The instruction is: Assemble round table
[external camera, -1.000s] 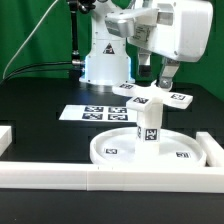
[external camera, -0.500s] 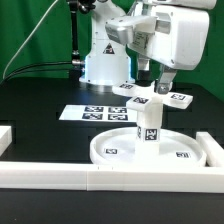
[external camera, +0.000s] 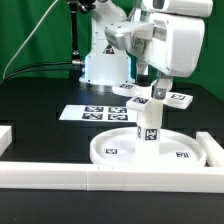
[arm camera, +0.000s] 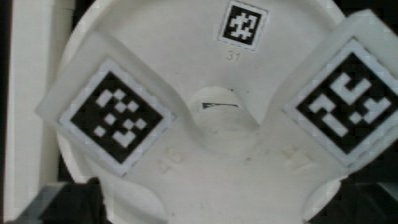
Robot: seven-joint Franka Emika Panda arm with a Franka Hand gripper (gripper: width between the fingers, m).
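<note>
The round disc (external camera: 112, 153) lies rim up near the front. The short leg (external camera: 148, 126) stands upright on its middle, with the cross-shaped piece (external camera: 145, 98) resting on top. My gripper (external camera: 158, 86) hangs just above the cross-shaped piece, over its middle. In the wrist view the cross-shaped piece (arm camera: 217, 55) fills the picture, with tagged arms either side of an open notch (arm camera: 217, 100). My gripper (arm camera: 228, 196) is open there. One of its fingertips (arm camera: 128, 198) shows near the edge, with the other well apart from it.
The marker board (external camera: 92, 113) lies flat behind the disc. Long white border bars (external camera: 60, 177) run along the front, with shorter ones at each side. The robot base (external camera: 104, 66) stands at the back against a green curtain.
My gripper has come down a little over the middle of the cross-shaped piece. The disc, leg and cross-shaped piece have not moved.
</note>
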